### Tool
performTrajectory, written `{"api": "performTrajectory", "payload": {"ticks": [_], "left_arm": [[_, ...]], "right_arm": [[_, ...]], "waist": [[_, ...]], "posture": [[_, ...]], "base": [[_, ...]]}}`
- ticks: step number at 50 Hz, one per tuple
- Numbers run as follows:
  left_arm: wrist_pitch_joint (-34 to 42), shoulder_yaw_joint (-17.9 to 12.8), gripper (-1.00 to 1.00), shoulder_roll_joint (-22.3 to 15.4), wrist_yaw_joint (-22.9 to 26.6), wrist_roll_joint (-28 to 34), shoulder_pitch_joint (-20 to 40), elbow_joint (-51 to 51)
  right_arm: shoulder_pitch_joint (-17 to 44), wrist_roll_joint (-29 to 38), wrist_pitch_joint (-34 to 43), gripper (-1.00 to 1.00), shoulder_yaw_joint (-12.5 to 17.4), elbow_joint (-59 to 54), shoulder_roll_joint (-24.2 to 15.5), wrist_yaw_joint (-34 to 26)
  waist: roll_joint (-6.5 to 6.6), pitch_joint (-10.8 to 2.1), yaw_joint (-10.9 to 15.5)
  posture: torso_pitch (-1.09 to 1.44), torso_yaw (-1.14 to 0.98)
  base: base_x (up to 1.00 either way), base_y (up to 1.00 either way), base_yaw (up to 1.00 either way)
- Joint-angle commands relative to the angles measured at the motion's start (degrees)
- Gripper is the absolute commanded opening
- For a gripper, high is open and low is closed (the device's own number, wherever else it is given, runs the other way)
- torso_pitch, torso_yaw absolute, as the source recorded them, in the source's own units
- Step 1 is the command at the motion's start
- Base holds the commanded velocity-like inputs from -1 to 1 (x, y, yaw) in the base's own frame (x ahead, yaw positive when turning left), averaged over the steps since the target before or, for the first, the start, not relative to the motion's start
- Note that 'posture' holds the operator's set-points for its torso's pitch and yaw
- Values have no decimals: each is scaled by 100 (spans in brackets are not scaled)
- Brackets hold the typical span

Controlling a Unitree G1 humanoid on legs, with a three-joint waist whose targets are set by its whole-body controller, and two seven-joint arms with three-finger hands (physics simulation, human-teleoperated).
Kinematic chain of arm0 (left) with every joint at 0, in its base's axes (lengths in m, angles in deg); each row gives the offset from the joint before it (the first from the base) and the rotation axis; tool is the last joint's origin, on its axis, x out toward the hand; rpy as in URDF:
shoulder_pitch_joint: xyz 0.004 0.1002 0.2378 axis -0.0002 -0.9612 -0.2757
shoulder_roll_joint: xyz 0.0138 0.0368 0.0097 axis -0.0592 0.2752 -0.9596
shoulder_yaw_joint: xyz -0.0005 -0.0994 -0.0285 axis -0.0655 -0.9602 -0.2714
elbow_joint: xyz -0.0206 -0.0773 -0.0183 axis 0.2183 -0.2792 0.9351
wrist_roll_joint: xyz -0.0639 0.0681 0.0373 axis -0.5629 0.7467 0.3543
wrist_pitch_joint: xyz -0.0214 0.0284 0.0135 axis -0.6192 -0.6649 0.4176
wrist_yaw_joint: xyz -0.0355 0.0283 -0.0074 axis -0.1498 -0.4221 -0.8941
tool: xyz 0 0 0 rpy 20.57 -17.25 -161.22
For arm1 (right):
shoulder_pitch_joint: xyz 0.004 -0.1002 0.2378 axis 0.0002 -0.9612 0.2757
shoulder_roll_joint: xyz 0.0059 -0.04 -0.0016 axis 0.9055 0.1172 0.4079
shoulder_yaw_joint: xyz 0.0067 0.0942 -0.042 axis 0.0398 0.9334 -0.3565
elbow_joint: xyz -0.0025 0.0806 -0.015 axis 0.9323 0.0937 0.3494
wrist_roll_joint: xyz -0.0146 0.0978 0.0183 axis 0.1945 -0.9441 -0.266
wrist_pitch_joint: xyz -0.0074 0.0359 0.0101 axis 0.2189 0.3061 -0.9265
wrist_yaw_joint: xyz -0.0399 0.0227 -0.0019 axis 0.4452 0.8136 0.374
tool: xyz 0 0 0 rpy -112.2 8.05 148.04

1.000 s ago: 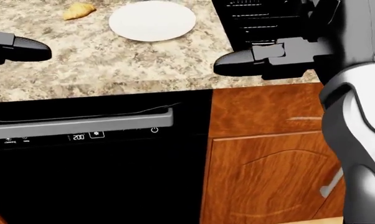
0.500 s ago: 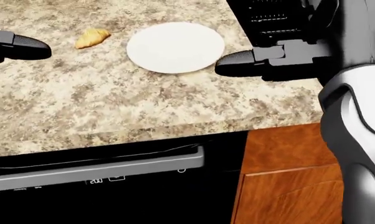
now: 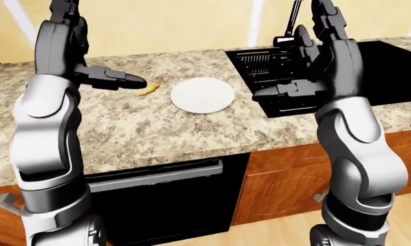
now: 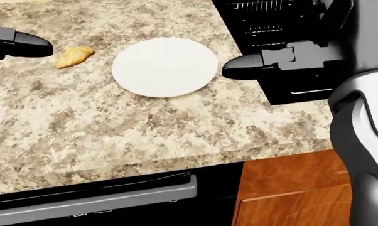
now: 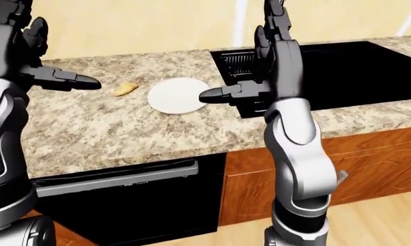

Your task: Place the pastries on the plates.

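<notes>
Since half a second ago the camera has shifted, so the round white plate [image 4: 165, 67] and small golden croissant [image 4: 74, 56] now sit lower in the head view on the speckled granite counter [image 4: 114, 132]. Croissant lies just left of the plate, apart from it. Both dark hands, left [image 4: 16, 44] and right [image 4: 252, 66], hover with fingers extended, holding nothing.
</notes>
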Motion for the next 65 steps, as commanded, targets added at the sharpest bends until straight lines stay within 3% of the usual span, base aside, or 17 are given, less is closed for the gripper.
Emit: {"api": "performTrajectory", "payload": {"ticks": [1, 3, 11, 14, 17, 18, 21, 23, 28, 34, 37, 39, 46, 57, 62, 63, 65], "left_arm": [[-107, -12, 100, -34, 2, 3, 154, -111], [-125, -13, 100, -25, 2, 5, 165, -90], [-124, -13, 100, -33, 21, 16, 163, -93], [-130, -9, 100, -31, 19, 26, 178, -73], [-161, 0, 100, -25, 18, 33, 189, -32], [-187, 1, 100, -20, 13, 31, 209, 7], [-222, 22, 100, -7, 16, 41, 223, 51], [-188, 13, 100, -13, 25, 41, 214, 9], [-174, 10, 100, -8, 29, 41, 199, -9], [-161, 17, 100, -9, 34, 54, 207, 3], [-171, 28, 100, 6, 29, 56, 229, 35], [-188, 39, 100, 12, 28, 66, 247, 67], [-58, -2, 100, 8, 52, -1, 262, -31], [43, 96, 100, -2, 102, -114, 544, 109], [123, 171, 100, -56, 167, -117, 904, 353], [128, 200, 100, -80, 210, -106, 1005, 432], [154, 243, 100, -139, 288, -79, 1329, 672]], "right_arm": [[142, 34, -142, 100, 69, 108, -53, -7], [151, 41, -134, 100, 64, 114, -51, -11], [165, 42, -97, 100, 48, 116, -16, 10], [185, -25, -74, 100, 104, 135, 6, 71], [165, -61, -69, 100, 103, 149, 6, 116], [138, -38, -75, 100, 85, 180, -33, 104], [93, 10, -59, 100, 70, 239, -71, 32], [100, 30, -72, 100, 66, 223, -57, 11], [93, 58, -102, 100, 71, 207, -46, -7], [84, 62, -89, 100, 75, 233, -41, -34], [68, 46, -62, 100, 92, 266, -45, -34], [117, 70, -71, 100, 144, 211, -10, 112], [81, -43, -78, 100, 116, 227, -41, 95], [62, -23, -90, 100, 125, 206, -67, 86], [58, -56, -54, 100, 171, 239, -98, 93], [51, -56, -61, 100, 174, 239, -110, 91], [32, -73, -74, 100, 189, 238, -114, 95]], "waist": [[0, -99, -13], [-273, -170, 20], [-228, -144, -49], [-82, 11, -134], [390, -142, -203], [67, -47, -177], [70, -224, -115], [-122, -160, -87], [-252, -286, -51], [63, -167, -59], [469, -364, -137], [380, -107, -17], [221, 9, -118], [5, -6, -15], [-354, -31, 112], [-198, -15, 88], [-163, -85, 69]], "posture": [[0, 0], [0, 0], [0, 0], [0, 0], [0, 0], [0, 0], [0, 0], [0, 0], [0, 0], [0, 0], [0, 0], [0, 0], [0, 0], [0, 0], [0, 0], [0, 0], [0, 0]], "base": [[20, 0, 0], [20, 3, 0], [16, 10, 0], [0, 0, 0], [0, 0, 0], [0, 0, 0], [0, 7, 0], [0, 24, 0], [0, 35, 0], [0, 44, 0], [0, 47, 0], [0, 24, 0], [0, 0, 0], [0, 0, 0], [0, 0, 0], [0, 0, 0], [0, 0, 0]]}}
